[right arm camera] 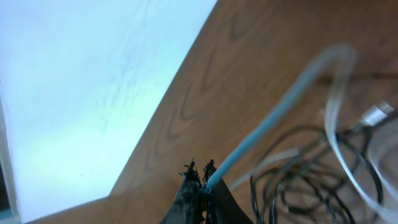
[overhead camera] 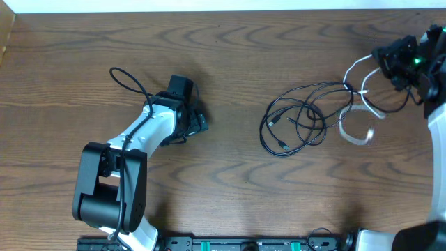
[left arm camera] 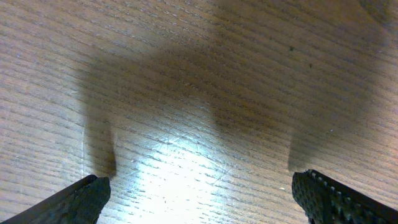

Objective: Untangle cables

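Observation:
A tangle of thin black cables lies on the table right of centre, with a white cable looping at its right side. My right gripper is at the far right, raised, shut on the white cable, which runs from the jaws down to the black coils. My left gripper is left of centre, well away from the cables, open and empty; its fingertips frame bare wood.
The wooden table has a box edge at the far left corner. The left arm's own black wire loops beside it. The pale floor beyond the table's far edge shows in the right wrist view.

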`<state>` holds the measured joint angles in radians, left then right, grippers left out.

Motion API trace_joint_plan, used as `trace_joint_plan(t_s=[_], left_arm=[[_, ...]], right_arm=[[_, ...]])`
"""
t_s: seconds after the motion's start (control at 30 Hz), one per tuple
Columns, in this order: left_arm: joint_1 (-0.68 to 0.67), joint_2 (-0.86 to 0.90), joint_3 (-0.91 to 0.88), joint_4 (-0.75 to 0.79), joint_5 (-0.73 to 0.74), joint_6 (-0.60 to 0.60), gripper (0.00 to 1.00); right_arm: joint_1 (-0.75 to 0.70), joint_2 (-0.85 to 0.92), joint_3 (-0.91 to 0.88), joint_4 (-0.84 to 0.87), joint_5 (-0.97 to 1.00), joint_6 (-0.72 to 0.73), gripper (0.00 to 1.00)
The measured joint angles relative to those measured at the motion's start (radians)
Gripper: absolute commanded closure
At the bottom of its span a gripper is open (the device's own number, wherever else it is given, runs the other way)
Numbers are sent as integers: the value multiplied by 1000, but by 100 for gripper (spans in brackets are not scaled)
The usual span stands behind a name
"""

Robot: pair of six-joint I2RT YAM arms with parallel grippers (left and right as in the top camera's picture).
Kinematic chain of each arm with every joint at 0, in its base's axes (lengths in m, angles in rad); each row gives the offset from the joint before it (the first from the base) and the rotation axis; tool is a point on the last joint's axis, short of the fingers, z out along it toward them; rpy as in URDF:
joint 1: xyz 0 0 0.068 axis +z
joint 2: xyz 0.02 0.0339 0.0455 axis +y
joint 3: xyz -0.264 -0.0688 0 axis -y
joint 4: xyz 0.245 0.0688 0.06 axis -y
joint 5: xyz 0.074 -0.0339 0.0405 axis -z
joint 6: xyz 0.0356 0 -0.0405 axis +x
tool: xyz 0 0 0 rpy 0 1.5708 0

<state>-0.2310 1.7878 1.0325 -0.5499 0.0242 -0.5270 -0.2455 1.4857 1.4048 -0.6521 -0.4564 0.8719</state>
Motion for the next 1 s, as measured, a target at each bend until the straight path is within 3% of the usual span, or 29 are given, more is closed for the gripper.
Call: trace_joint_plan(t_s=[0.2, 0.33, 0.43, 0.6, 0.77, 0.9, 1.0], left_arm=[[0, 0, 0, 0, 0, 0, 0], [0, 0, 0, 0, 0, 0, 0], [0, 0, 0, 0, 0, 0, 0], [0, 0, 0, 0, 0, 0, 0], [0, 0, 0, 0, 0, 0, 0], [0, 0, 0, 0, 0, 0, 0], [0, 0, 0, 0, 0, 0, 0]], right_arm=[[-6, 0, 0, -50, -39, -3, 99], [13, 10, 0, -344, -48, -2, 99], [66, 52, 0, -459, 85, -3, 99], [161, 130, 0, -400, 138, -130, 99], [207, 143, -1, -261, -207, -430, 99], [209, 143, -1, -235, -435, -580, 99], [213, 143, 0, -265, -306, -573, 99]])
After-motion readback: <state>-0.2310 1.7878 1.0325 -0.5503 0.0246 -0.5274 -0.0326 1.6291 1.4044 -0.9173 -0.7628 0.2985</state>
